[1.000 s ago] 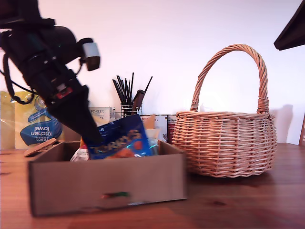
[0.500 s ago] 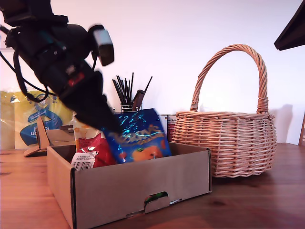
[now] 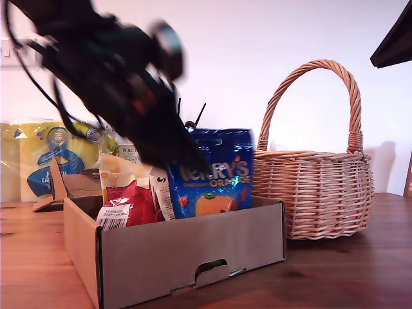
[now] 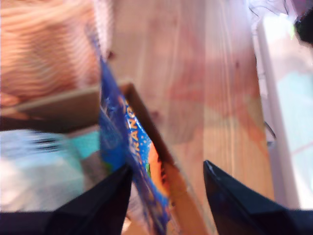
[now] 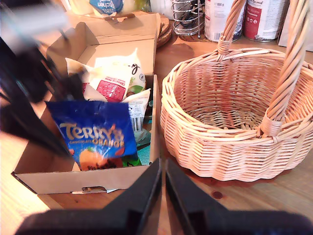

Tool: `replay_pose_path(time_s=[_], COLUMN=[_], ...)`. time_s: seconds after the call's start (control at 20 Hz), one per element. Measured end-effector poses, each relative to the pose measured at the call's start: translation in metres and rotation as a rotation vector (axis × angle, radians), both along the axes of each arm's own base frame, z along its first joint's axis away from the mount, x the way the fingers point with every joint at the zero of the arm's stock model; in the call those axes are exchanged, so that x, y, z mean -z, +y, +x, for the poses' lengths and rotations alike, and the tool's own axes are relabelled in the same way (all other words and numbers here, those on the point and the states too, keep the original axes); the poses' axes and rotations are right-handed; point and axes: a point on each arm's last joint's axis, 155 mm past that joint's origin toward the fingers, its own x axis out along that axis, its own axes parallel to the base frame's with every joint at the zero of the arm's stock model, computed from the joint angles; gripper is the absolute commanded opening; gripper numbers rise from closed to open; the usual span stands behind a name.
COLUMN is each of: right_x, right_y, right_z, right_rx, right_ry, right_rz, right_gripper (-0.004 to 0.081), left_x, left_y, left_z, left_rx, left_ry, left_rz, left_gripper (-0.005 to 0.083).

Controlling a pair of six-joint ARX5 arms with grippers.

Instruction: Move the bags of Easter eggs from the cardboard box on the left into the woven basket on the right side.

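Exterior view: the woven basket (image 3: 308,187) sits at 3 o'clock from the cardboard box (image 3: 177,248). My first gripper (image 4: 166,188), tilted down, pinches the blue Terry's bag (image 3: 212,174) above it. My second gripper (image 5: 161,188) is closed, holding nothing.

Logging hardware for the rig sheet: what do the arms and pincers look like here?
The first arm is black and bulky, motion-blurred, with loose black cables looping off it, a small red mark and a pale grey module. My first pincer has dark, tapering pointed fingers. My second pincer has black wedge-shaped fingers.
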Motion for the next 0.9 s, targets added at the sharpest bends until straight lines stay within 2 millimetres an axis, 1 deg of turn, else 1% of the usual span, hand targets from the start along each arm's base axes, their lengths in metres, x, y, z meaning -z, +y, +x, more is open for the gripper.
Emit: replay_pose_path(time_s=[0.05, 0.1, 0.15, 0.25, 0.35, 0.45, 0.6, 0.75, 0.9], right_x=[0.0, 0.0, 0.001, 0.001, 0.001, 0.001, 0.001, 0.001, 0.001], right_y=[0.0, 0.0, 0.0, 0.0, 0.0, 0.0, 0.0, 0.0, 0.0], right_z=[0.0, 0.0, 0.0, 0.0, 0.0, 0.0, 0.0, 0.0, 0.0], right_rx=[0.0, 0.0, 0.0, 0.0, 0.0, 0.0, 0.0, 0.0, 0.0], right_ry=[0.0, 0.001, 0.002, 0.003, 0.004, 0.003, 0.003, 0.003, 0.003], right_rz=[-0.001, -0.001, -0.002, -0.002, -0.002, -0.002, -0.002, -0.002, -0.002], right_gripper=[-0.0013, -0.0013, -0.0013, -0.0013, -0.0013, -0.0013, -0.0013, -0.0013, -0.0013], left_x=[0.015, 0.02, 0.02, 0.018, 0.017, 0.015, 0.012, 0.008, -0.002], left_y=[-0.001, -0.004, -0.006, -0.009, -0.009, -0.009, -0.006, 0.001, -0.001], left_z=[0.002, 0.0, 0.003, 0.007, 0.008, 0.007, 0.002, 0.003, 0.005], left_rx=[-0.005, -0.01, -0.014, -0.019, -0.022, -0.025, -0.024, -0.038, -0.039], left_ry=[-0.003, 0.011, -0.016, -0.039, -0.039, -0.019, 0.031, 0.065, 0.075], left_rz=[0.039, 0.046, 0.052, 0.047, 0.044, 0.031, 0.021, 0.041, 0.047], left_gripper=[0.0392, 0.0382, 0.0348, 0.0254, 0.0161, 0.0105, 0.0077, 0.0074, 0.0072])
